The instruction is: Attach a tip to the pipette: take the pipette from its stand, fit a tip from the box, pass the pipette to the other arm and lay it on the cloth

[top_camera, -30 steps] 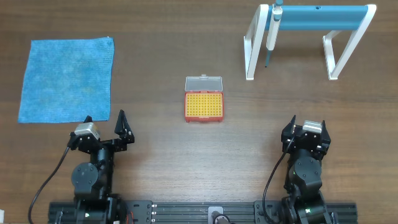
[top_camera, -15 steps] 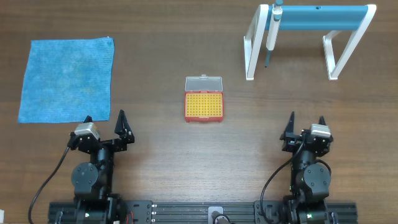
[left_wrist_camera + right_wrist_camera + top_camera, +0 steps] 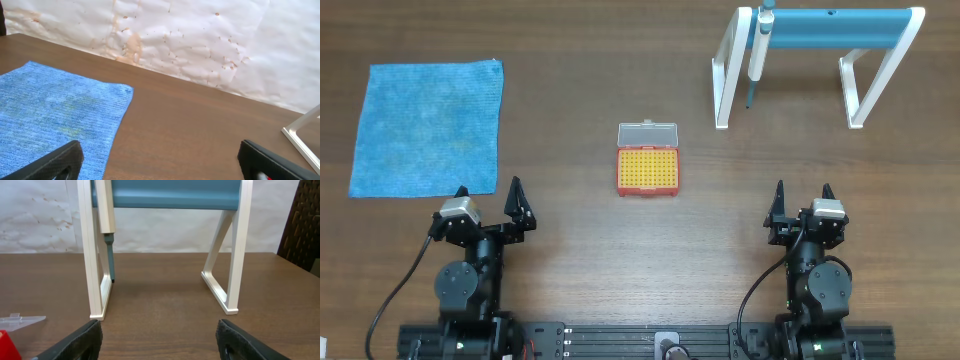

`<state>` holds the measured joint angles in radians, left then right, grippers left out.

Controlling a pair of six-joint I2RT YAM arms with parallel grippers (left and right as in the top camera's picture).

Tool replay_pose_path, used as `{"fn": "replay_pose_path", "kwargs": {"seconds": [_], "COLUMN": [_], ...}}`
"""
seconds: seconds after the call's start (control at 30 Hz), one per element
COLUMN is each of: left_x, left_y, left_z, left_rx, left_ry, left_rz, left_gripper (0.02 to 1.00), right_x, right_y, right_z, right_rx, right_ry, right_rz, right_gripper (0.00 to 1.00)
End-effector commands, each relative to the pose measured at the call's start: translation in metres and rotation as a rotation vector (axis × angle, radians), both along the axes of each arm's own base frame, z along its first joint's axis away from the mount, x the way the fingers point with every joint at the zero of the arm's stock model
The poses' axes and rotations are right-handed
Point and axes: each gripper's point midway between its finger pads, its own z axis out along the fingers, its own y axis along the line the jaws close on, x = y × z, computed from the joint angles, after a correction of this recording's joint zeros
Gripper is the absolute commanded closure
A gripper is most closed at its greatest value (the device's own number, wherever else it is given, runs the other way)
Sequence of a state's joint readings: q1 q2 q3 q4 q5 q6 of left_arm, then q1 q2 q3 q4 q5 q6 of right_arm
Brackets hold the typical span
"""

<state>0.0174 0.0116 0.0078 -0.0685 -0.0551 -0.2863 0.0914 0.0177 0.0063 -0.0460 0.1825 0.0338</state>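
Note:
The pipette (image 3: 756, 55) hangs upright at the left end of the white stand with a blue bar (image 3: 835, 28), at the back right; it hangs on the stand (image 3: 165, 192) as the pipette (image 3: 106, 225) in the right wrist view too. An orange tip box (image 3: 647, 170) with yellow tips and its clear lid open sits mid-table. The blue cloth (image 3: 427, 128) lies flat at the back left. My left gripper (image 3: 487, 188) stands open near its base, just in front of the cloth (image 3: 55, 120). My right gripper (image 3: 802, 188) is open and empty, low near its base, facing the stand.
The brown tabletop lies bare between the grippers and the box. A white wall (image 3: 200, 40) backs the table. A corner of the tip box (image 3: 6, 347) and its lid (image 3: 20, 321) edge into the right wrist view. A dark lattice object (image 3: 305, 225) stands beyond the stand.
My right gripper has turned and shifted slightly left, now pointing straight up the table toward the stand. The left arm and all objects have stayed put.

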Motion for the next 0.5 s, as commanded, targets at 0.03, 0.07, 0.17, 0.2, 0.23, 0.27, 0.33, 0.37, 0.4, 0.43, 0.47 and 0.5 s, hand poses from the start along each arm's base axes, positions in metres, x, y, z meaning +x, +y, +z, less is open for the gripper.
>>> {"fn": "replay_pose_path", "kwargs": {"seconds": [0.03, 0.07, 0.17, 0.2, 0.23, 0.27, 0.33, 0.37, 0.4, 0.43, 0.47, 0.5], "left_x": [0.000, 0.000, 0.000, 0.000, 0.000, 0.000, 0.000, 0.000, 0.000, 0.000, 0.000, 0.000], "left_y": [0.001, 0.001, 0.001, 0.001, 0.001, 0.001, 0.001, 0.001, 0.001, 0.001, 0.001, 0.001], "left_z": [-0.001, -0.001, -0.001, -0.001, -0.001, -0.001, -0.001, -0.001, -0.001, -0.001, -0.001, -0.001], "left_rx": [0.006, 0.006, 0.006, 0.006, 0.006, 0.006, 0.006, 0.006, 0.006, 0.006, 0.006, 0.006], "left_ry": [0.004, 0.004, 0.003, 0.003, 0.004, 0.004, 0.004, 0.003, 0.004, 0.003, 0.004, 0.003], "left_rz": [0.003, 0.003, 0.002, 0.003, 0.003, 0.002, 0.003, 0.002, 0.003, 0.002, 0.002, 0.002], "left_gripper": [0.023, 0.023, 0.023, 0.020, 0.023, 0.023, 0.023, 0.023, 0.023, 0.020, 0.023, 0.020], "right_x": [0.000, 0.000, 0.000, 0.000, 0.000, 0.000, -0.001, -0.001, -0.001, 0.000, 0.002, 0.003], "right_y": [0.001, 0.000, 0.002, 0.006, 0.011, 0.020, 0.037, 0.039, 0.040, 0.040, 0.040, 0.040], "right_z": [-0.001, 0.000, -0.002, -0.002, -0.001, 0.000, 0.008, 0.013, 0.019, 0.026, 0.030, 0.033], "right_rx": [0.019, 0.018, 0.021, 0.022, 0.024, 0.036, 0.092, 0.113, 0.116, 0.116, 0.113, 0.110], "right_ry": [-0.001, -0.006, 0.003, 0.003, 0.000, -0.005, -0.034, -0.050, -0.065, -0.080, -0.084, -0.083], "right_rz": [0.007, 0.001, 0.016, 0.038, 0.068, 0.117, 0.208, 0.216, 0.222, 0.219, 0.218, 0.218], "right_gripper": [0.251, 0.251, 0.257, 0.259, 0.257, 0.257, 0.255, 0.257, 0.257, 0.257, 0.255, 0.255]}}
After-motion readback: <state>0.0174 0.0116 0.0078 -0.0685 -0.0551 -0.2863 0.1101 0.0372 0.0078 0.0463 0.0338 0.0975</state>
